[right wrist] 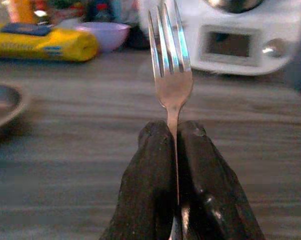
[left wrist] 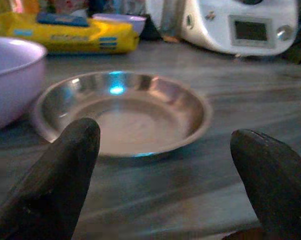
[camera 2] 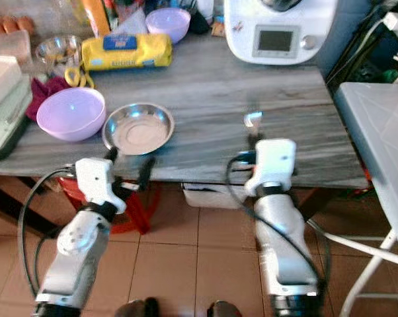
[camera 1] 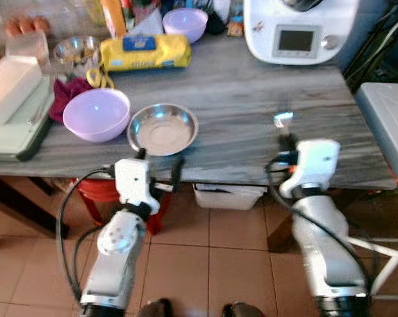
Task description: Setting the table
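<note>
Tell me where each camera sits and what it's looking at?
Left eye view: on the head, looking down at the table, both silver arms showing.
Right eye view: its twin, same scene.
Left wrist view: on the left arm, looking between the open left gripper fingers at the steel plate.
Right wrist view: on the right arm, the right gripper pinching a fork.
Both wrist views share the yellow packet.

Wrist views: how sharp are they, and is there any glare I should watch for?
Left wrist view: the open left gripper is blurred up close, and the steel plate shows a blue-green glint on its far wall. Right wrist view: the fork held in the right gripper is fairly sharp, its tines shine, and the background is soft.
</note>
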Controlling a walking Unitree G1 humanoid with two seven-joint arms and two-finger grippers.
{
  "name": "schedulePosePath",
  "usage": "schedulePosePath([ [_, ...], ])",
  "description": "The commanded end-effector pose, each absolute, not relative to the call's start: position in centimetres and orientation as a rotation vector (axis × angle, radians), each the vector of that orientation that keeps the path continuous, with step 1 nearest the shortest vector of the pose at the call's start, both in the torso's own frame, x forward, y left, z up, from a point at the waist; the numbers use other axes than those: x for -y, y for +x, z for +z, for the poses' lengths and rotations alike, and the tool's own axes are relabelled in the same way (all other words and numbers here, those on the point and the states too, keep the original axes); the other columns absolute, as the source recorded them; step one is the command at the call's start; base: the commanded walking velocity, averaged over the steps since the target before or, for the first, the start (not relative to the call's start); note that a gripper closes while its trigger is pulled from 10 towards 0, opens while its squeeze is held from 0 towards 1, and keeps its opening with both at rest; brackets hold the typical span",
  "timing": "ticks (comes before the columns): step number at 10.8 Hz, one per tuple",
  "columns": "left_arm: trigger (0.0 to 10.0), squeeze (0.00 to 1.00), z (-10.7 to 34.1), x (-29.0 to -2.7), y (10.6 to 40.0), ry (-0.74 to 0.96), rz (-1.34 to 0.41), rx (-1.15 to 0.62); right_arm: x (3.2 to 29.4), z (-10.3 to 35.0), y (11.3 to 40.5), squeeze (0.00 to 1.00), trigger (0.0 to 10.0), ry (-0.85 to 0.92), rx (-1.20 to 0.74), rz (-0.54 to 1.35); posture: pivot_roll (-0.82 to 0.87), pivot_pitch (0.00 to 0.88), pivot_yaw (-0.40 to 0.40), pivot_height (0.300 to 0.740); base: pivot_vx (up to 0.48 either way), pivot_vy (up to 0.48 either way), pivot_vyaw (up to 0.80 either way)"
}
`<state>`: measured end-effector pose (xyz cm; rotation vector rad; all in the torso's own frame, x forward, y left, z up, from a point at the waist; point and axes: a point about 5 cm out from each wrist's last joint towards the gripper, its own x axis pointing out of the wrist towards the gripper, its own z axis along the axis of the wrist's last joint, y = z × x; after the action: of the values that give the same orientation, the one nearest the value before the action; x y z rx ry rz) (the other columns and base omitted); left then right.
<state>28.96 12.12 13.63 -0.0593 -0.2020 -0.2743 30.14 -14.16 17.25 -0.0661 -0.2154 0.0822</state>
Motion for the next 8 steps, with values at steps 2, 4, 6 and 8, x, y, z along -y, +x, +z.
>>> schedulePosePath([
  [2, 10.0, 0.0, 13.2, -12.4, 28.5, -0.055, -0.257, 0.183, 14.4, 17.3, 29.8, 0.0, 10.0, -0.063, 0.218, 0.094, -0.08, 0.227, 0.003, 0.74, 0.0, 0.0, 0.0],
  [4, 10.0, 0.0, 13.0, -12.6, 28.2, -0.042, -0.25, 0.178, 13.9, 17.0, 29.7, 0.0, 10.0, -0.058, 0.205, 0.116, -0.07, 0.231, 0.003, 0.74, 0.0, 0.0, 0.0],
  [6, 10.0, 0.0, 13.0, -12.7, 28.2, -0.037, -0.255, 0.179, 13.8, 16.9, 29.6, 0.0, 10.0, -0.046, 0.198, 0.126, -0.07, 0.235, 0.004, 0.74, 0.0, 0.0, 0.0],
  [8, 10.0, 0.0, 12.9, -12.6, 28.2, -0.047, -0.254, 0.168, 12.8, 16.8, 30.4, 0.0, 10.0, 0.029, 0.179, 0.143, -0.07, 0.241, 0.009, 0.74, 0.0, 0.0, 0.0],
])
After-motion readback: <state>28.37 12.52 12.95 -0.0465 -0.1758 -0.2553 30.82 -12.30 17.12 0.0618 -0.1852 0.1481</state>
